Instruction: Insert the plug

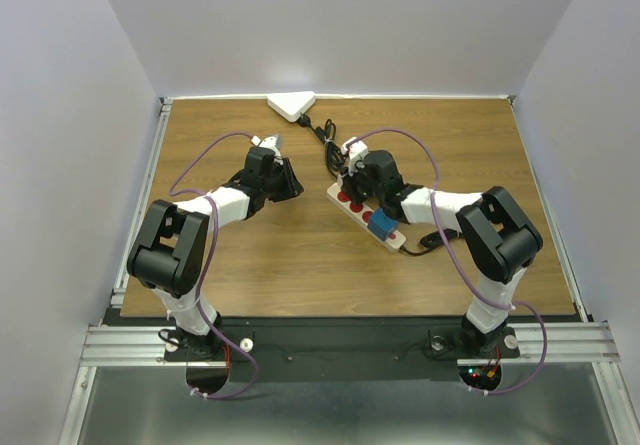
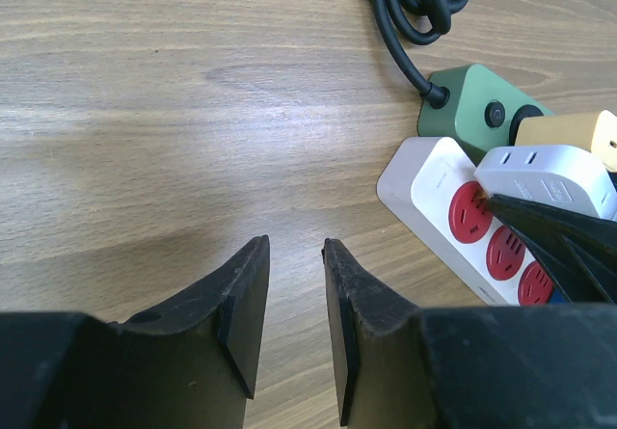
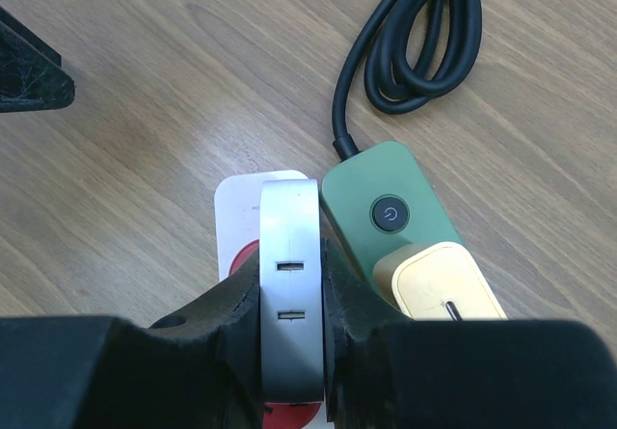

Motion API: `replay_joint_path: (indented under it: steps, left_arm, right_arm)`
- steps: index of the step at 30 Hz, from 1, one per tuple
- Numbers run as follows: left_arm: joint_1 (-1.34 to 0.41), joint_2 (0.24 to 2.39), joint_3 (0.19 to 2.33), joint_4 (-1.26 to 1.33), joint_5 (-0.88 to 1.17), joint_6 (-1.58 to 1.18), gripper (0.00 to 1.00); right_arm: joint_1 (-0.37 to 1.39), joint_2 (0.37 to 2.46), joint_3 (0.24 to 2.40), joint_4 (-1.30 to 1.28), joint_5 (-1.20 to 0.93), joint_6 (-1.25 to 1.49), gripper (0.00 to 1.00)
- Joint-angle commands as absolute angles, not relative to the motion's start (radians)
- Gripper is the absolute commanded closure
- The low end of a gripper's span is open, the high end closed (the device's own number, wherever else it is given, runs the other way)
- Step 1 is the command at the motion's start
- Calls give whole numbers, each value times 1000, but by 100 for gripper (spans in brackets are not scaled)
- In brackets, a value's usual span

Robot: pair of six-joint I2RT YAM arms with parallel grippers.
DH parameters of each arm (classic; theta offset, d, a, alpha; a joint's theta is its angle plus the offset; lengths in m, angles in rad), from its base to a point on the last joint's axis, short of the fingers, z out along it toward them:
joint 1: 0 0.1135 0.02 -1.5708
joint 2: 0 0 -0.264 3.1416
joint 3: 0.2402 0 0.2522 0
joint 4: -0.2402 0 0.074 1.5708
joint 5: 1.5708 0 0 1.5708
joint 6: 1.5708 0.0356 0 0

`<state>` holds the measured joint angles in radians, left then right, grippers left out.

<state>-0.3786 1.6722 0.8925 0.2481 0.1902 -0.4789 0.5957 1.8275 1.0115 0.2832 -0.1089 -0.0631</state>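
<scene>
Top view: strip lies diag. on the table, far end up-left, near end toward the R base. R gripper sits over the far end. L gripper is beside it to the left, apart from the strip, so R arm is clearly the one placed for the job. Can't make out the plug itself from up here; the arm hides it. L wrist view: L fingers are parted a little w/ nothing between them, only bare wood. Strip, plug and green box all lie off to the right, well clear. R wrist view: R gripper is clamped on the white plug, one finger on each long side. Plug's long axis runs along the strip's length, approx. in line w/ it. Red socket peeks out just under the plug's left edge, so the plug looks to be right above the end socket. Whether the prongs are seated I can't tell. Green box and yellow block are just beside, right of the plug. Judging by this, next move is straight down; little sideways shift needed.
</scene>
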Motion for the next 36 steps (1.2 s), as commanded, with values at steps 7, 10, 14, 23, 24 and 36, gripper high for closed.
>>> replay_joint_path:
  steps: [7, 10, 14, 23, 24, 36]
  left_arm:
    - [-382, 1609, 933, 249, 183, -457, 60]
    - [-382, 1605, 933, 249, 183, -457, 60]
    - [-382, 1601, 934, 247, 181, -457, 60]
    - [-382, 1586, 923, 247, 179, -454, 60]
    - [-382, 1586, 925, 248, 181, -454, 60]
    - [-382, 1572, 930, 242, 183, -449, 60]
  right_arm:
    - [658, 1928, 896, 115, -183, -2, 100]
    - [663, 1927, 868, 115, -178, 32, 99]
    - [672, 1922, 839, 115, -178, 48, 99]
    - [695, 1928, 813, 114, -173, 75, 100]
    - [696, 1930, 810, 114, -175, 80, 100]
    - [700, 1973, 818, 115, -127, 112, 100]
